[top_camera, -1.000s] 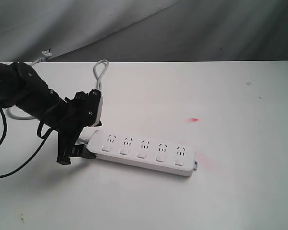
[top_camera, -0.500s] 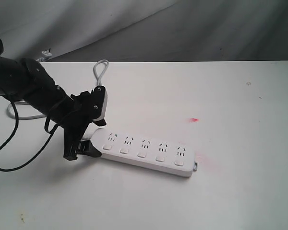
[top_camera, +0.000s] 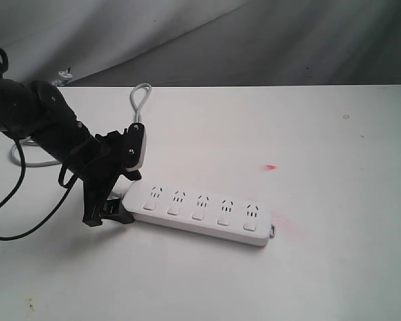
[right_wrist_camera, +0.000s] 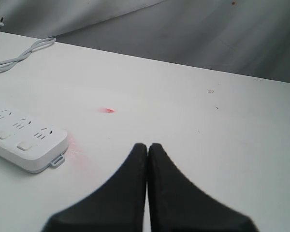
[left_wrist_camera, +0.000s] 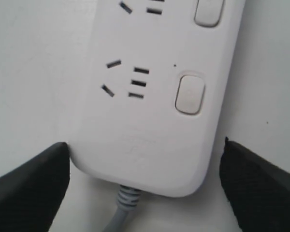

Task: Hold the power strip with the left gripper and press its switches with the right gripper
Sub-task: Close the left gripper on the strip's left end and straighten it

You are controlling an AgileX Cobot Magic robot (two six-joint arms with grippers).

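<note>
Hidden or cut off: the right gripper and its arm are out of the exterior view. Only its two black fingers show in the right wrist view. The left arm runs off the left frame edge, with a loose black cable hanging from it. The far finger of the left gripper is hard to separate from the gripper body in the exterior view. The grey cord passes behind the arm, so its run to the strip is hidden there. The left wrist view shows only the cord end of the strip, and the right wrist view only the far end.

Power strip: lies flat on the white table, left of centre and angled. The five switches face up. A small red mark sits on the table, apart from the strip.

Left arm: reaches in low from the left, wrist bent down, fingers pointing at the tabletop. The jaws are spread wide and straddle the strip's cord end, one finger on each side. One finger is right at the edge, contact unclear. The other shows a thin gap. Not clamped.

Right gripper: hovers above bare table, well apart from the strip's far end. Fingers are pressed together, nothing between them.
</note>
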